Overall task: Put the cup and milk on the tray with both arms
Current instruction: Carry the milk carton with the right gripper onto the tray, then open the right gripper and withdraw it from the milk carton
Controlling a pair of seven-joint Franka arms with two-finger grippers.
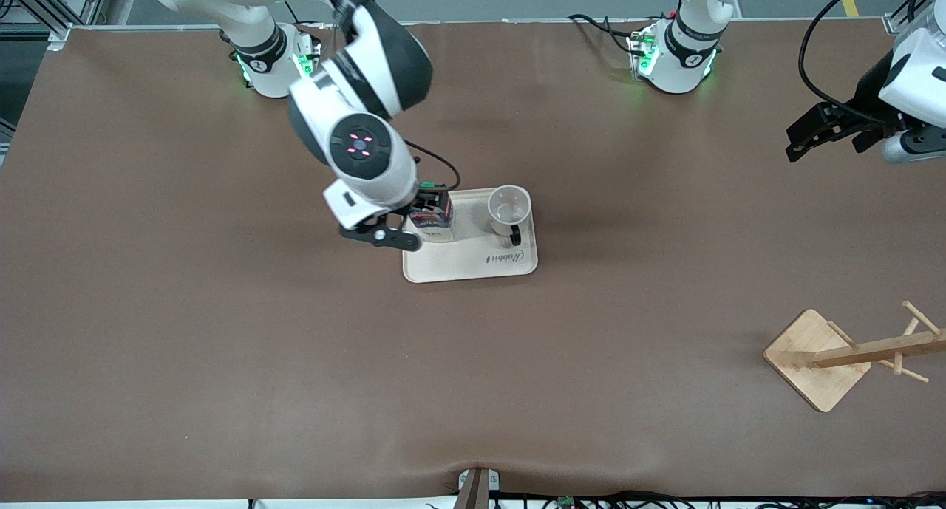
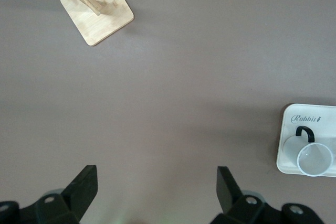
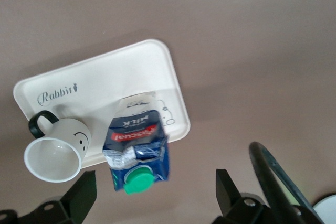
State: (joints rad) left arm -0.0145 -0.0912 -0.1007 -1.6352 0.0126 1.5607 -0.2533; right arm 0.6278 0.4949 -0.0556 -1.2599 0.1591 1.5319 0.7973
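Observation:
The cream tray [image 1: 473, 261] lies at the middle of the table. The white cup [image 1: 510, 207] stands upright on its end toward the left arm, black handle toward the front camera. The blue and white milk [image 1: 432, 221] stands on its end toward the right arm. My right gripper [image 1: 410, 217] is over the milk, open, its fingers wide on either side and not touching it. The right wrist view shows the gripper [image 3: 156, 187], milk [image 3: 136, 148], cup [image 3: 55, 150] and tray [image 3: 115, 77]. My left gripper [image 1: 797, 145] is open and empty, up over the left arm's end of the table.
A wooden rack with a square base [image 1: 817, 357] stands near the front camera at the left arm's end, its pegged post upright. The left wrist view shows the left gripper [image 2: 157, 179], rack [image 2: 97, 17], tray [image 2: 310, 119] and cup [image 2: 313, 158].

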